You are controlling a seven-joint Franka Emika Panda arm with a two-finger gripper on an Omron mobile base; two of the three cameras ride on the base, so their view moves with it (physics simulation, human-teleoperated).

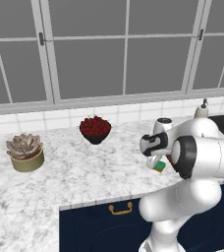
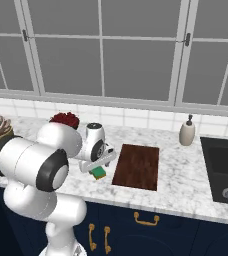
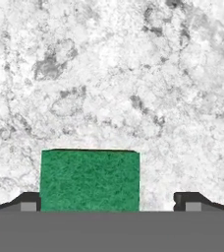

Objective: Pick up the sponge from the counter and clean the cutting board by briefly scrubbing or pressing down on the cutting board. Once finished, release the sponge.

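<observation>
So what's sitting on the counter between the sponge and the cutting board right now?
Nothing: in the right base view only a narrow strip of bare counter separates the sponge, under the gripper, from the cutting board.

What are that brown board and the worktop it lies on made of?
The cutting board looks like dark reddish-brown wood with a faint streaky grain and a matte finish. The counter looks like polished white stone with grey mottling, probably marble. Everything is rendered, so this goes by looks alone.
</observation>
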